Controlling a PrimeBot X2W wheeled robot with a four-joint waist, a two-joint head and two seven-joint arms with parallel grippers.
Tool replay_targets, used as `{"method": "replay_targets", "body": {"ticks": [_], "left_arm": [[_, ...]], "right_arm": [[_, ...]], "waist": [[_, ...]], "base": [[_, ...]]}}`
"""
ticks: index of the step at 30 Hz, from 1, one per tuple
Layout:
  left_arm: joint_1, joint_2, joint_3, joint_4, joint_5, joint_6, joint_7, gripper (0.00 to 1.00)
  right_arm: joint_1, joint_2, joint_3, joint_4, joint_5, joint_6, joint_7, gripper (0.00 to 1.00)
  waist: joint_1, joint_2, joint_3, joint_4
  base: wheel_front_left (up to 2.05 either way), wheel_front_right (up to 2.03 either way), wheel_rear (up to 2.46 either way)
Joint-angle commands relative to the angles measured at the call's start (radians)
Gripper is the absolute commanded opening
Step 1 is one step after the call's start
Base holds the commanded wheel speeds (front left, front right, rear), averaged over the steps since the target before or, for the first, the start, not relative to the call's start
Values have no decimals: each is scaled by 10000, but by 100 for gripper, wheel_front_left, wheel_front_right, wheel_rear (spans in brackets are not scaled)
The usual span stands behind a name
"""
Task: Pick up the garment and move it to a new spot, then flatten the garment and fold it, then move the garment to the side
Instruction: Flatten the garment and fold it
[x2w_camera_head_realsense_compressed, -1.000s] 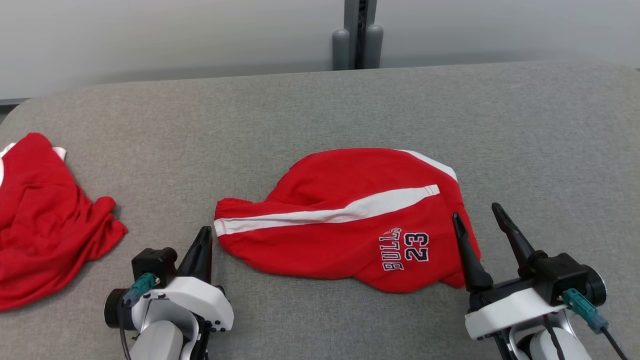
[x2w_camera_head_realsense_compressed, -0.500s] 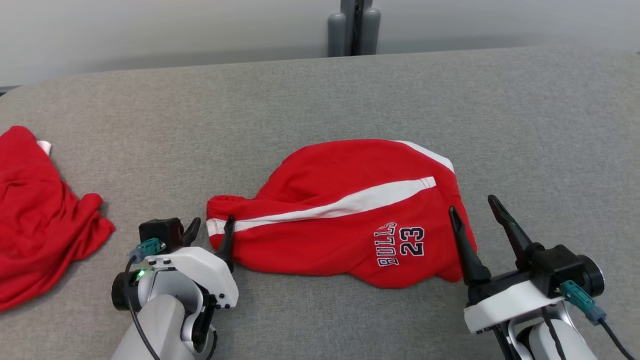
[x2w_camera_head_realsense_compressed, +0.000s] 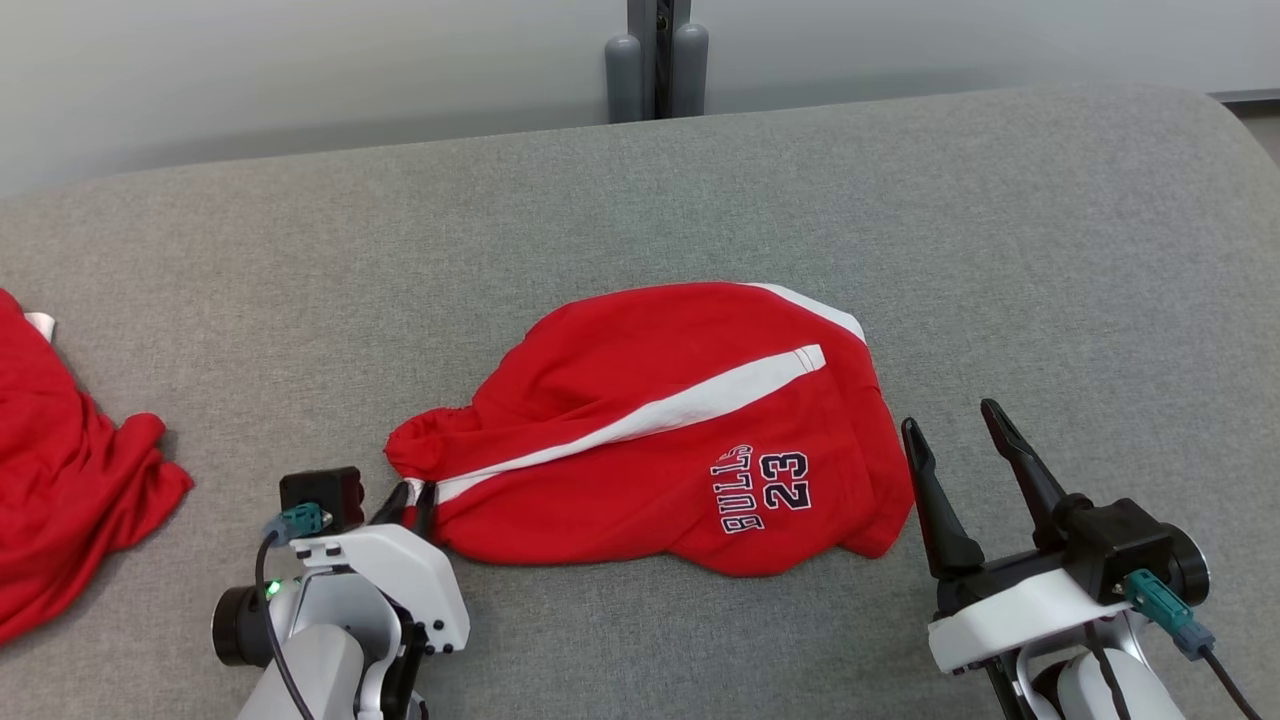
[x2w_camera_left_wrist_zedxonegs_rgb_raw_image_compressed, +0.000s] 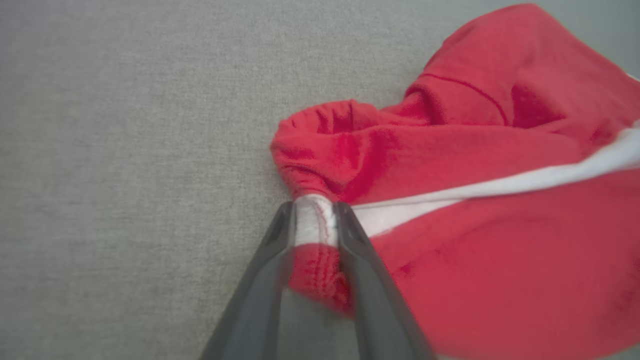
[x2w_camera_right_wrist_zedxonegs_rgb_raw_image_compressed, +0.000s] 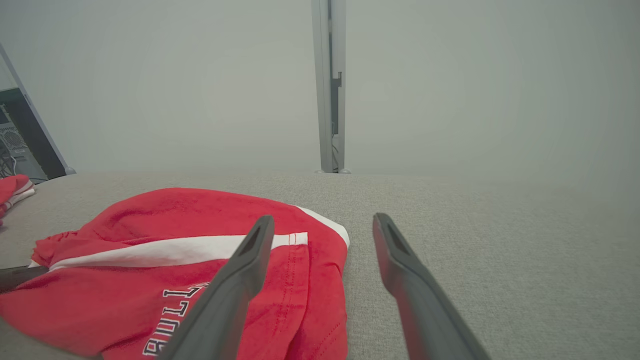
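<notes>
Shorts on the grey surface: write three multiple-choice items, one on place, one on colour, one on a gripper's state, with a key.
1. Where does the left gripper grip the shorts? A) number print B) left end of the stripe C) far hem
2. The stripe's colour? A) blue B) yellow C) white
3. The right gripper is: A) open, empty B) shut on the shorts C) shut, empty
Key: B, cloth is pinched where the stripe ends; C, white on red; A, its fingers stand apart, holding nothing.
</notes>
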Motion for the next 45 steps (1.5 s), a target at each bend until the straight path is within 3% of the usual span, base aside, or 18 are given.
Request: {"method": "replay_targets", "body": {"ticks": [1, 10, 16, 25, 38, 39, 40, 41, 42, 43, 44, 45], "left_arm": [[239, 92, -56, -267, 48, 77, 103, 0], [759, 244, -225, -1701, 246, 27, -595, 0], [968, 329, -325, -2390, 373, -37, -1126, 0], [748, 335, -562, -2472, 469, -105, -1305, 0], [474, 189, -891, -2096, 396, -244, -1500, 0], [449, 177, -914, -2068, 382, -255, -1519, 0], [426, 176, -926, -2050, 361, -271, -1533, 0], [401, 171, -945, -2031, 349, -276, -1548, 0], [373, 162, -965, -2010, 335, -281, -1541, 0], [346, 157, -969, -1993, 317, -285, -1560, 0], [317, 159, -976, -1976, 311, -281, -1566, 0], [291, 154, -989, -1963, 318, -284, -1564, 0]], "right_arm": [[80, -32, -47, -66, -51, 2, -61, 100], [-129, -52, 55, 68, 45, 2, -61, 100], [-937, -221, 490, 1436, 687, 2, -61, 100], [-3555, -814, 2366, 4759, 2591, 1, 370, 100], [-5675, -1410, 4955, 6498, 4619, 1, 1374, 100], [-5760, -1395, 5086, 6636, 4724, 1, 1476, 91], [-5872, -1395, 5189, 6765, 4782, 1, 1537, 73], [-5999, -1398, 5251, 6884, 4869, 1, 1548, 47], [-6079, -1353, 5360, 6991, 4961, 1, 1644, 33], [-6140, -1318, 5470, 7029, 5009, 2, 1655, 9], [-6225, -1327, 5560, 7070, 5055, 2, 1609, 0], [-6277, -1336, 5698, 7113, 5136, 1, 1639, 0]], "waist": [[-1, 0, -49, 38], [-1, 0, -72, 367], [-1, 0, 90, 677], [-1, 0, 407, 1004], [-1, 0, 722, 1380], [-1, 0, 733, 1393], [-1, 0, 741, 1403], [-1, 0, 759, 1411], [-1, 0, 778, 1416], [-1, 0, 799, 1416], [-1, 0, 820, 1415], [-1, 0, 838, 1415]], "base": [[0, 0, 0], [0, 0, 0], [0, 0, 0], [0, 0, 0], [0, 0, 0], [0, 0, 0], [0, 0, 0], [0, 0, 0], [0, 0, 0], [0, 0, 0], [0, 0, 0], [0, 0, 0]]}}
